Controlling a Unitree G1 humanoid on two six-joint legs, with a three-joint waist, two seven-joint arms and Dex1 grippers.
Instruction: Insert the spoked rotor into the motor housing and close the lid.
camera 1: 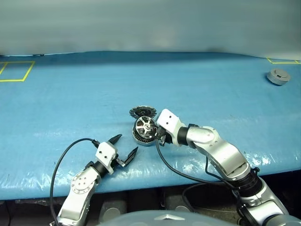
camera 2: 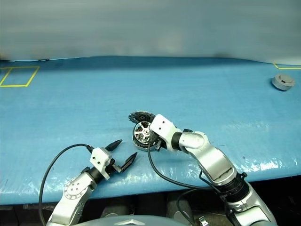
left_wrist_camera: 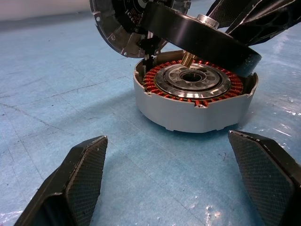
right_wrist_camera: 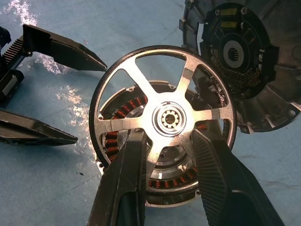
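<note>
Left tool: black fingers spread wide, pinching nothing, low over the blue worktop; its forearm reaches in from the near edge, tool pointing toward the housing.
Motor housing: just ahead of the left tool's tips, apart from them; a shallow round grey cup standing upright on the worktop, open side up, with a ring of copper-red windings around a metal centre with a dark bore.
Spoked rotor: shiny silver wheel, round hub with a small toothed bore, open gaps between its spokes, dark rim; held tilted directly above the housing, one edge low at the cup's rim, not yet seated.
Right tool: fingers pinching the rotor, one on each side of its hub through the spoke gaps; the arm comes from the near right, wrist bent, tool angled downward.
Lid: grey disc beyond the rotor, just behind the housing, leaning with its dark inner face and toothed rim showing.
Small grey round part: far right, well apart from both tools.
</note>
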